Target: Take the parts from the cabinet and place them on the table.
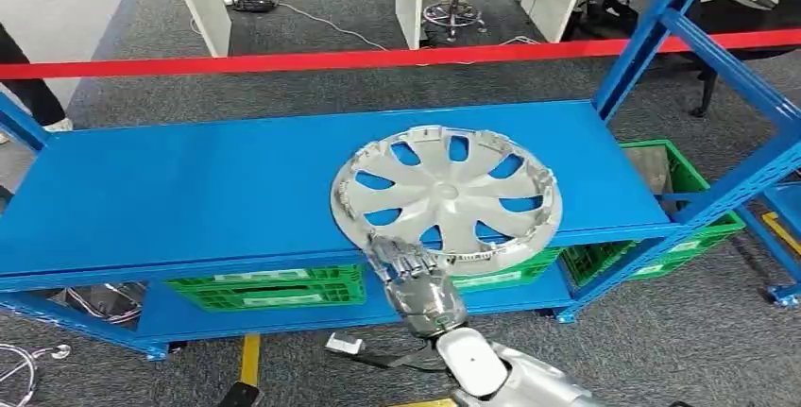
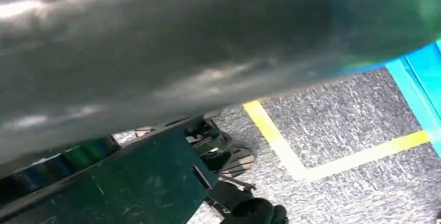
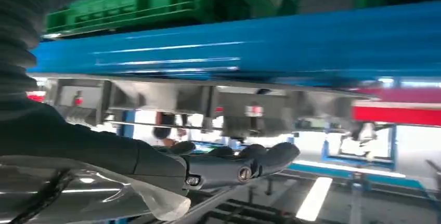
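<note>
Flat on the blue shelf (image 1: pixel 189 190), overhanging its front edge: a silver wheel cover (image 1: pixel 446 195), round, spoked with dark openings. At the near rim: the right hand (image 1: pixel 408 270), fingers extended. Left hand's fingers: could not tell.

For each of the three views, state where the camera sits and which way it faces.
Head view: high on the body, facing down at the blue shelf; right hand is at the hubcap's near rim.
Left wrist view: low, facing carpet with a yellow line.
Right wrist view: behind the right hand, facing the shelf's edge.
Head and right wrist views share shelf and green crates.
</note>
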Action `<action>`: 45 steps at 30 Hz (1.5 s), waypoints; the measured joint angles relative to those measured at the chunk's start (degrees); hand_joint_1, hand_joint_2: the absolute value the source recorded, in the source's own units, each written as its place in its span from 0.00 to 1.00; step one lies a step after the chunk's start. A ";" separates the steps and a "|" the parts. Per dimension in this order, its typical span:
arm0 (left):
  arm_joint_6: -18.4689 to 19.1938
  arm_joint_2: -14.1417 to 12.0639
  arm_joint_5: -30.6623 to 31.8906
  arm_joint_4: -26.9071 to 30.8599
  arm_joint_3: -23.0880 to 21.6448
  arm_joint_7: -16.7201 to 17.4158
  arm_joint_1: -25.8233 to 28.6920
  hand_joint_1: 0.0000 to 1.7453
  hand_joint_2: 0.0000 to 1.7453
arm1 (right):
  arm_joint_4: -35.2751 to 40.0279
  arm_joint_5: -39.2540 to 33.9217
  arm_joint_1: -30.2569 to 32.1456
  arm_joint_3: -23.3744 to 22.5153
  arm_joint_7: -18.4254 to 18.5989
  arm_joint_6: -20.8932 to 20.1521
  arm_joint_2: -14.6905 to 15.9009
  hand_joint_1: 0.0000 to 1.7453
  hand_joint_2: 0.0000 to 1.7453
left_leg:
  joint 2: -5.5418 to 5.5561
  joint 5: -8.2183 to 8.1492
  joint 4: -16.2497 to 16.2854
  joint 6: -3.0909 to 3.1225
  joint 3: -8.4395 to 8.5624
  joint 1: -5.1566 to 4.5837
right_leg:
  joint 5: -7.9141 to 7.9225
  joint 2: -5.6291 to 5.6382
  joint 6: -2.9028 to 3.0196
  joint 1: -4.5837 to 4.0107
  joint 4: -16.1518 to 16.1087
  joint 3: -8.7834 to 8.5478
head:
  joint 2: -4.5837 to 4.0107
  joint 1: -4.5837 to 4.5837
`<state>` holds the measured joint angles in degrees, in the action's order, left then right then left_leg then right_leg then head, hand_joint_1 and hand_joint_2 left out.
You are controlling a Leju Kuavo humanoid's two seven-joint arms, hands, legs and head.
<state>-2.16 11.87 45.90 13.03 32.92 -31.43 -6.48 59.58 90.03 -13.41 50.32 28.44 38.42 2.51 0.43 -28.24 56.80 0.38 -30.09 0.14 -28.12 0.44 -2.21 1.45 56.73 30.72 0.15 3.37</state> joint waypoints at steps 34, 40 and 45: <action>-0.02 -0.02 2.21 0.00 3.08 0.85 0.63 0.00 0.00 | 16.11 0.04 -2.84 3.43 3.78 -3.74 7.95 0.00 1.00 | 0.00 0.00 0.00 0.00 -0.03 -0.01 | 0.01 -0.01 -0.01 0.01 0.00 0.02 | 0.00 0.00; 0.20 0.02 3.30 0.00 4.22 1.33 0.70 0.00 0.00 | 14.75 0.02 -0.67 1.96 -1.80 -3.82 7.60 0.00 1.00 | 0.01 0.00 0.00 0.00 -0.04 -0.01 | 0.01 -0.03 -0.01 0.01 0.00 0.01 | 0.00 0.00; 0.26 0.07 3.67 0.00 4.77 1.36 0.82 0.00 0.00 | 12.96 0.00 1.16 0.11 -4.60 -3.76 6.77 0.00 1.00 | 0.01 0.00 0.00 0.00 -0.05 -0.01 | 0.01 -0.03 -0.01 0.01 0.00 0.02 | 0.00 0.00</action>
<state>-1.90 11.93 49.57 13.03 37.68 -30.08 -5.66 72.54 90.03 -12.25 50.42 23.84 34.66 9.29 0.44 -28.24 56.81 0.38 -30.14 0.13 -28.12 0.40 -2.22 1.45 56.73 30.74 0.15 3.37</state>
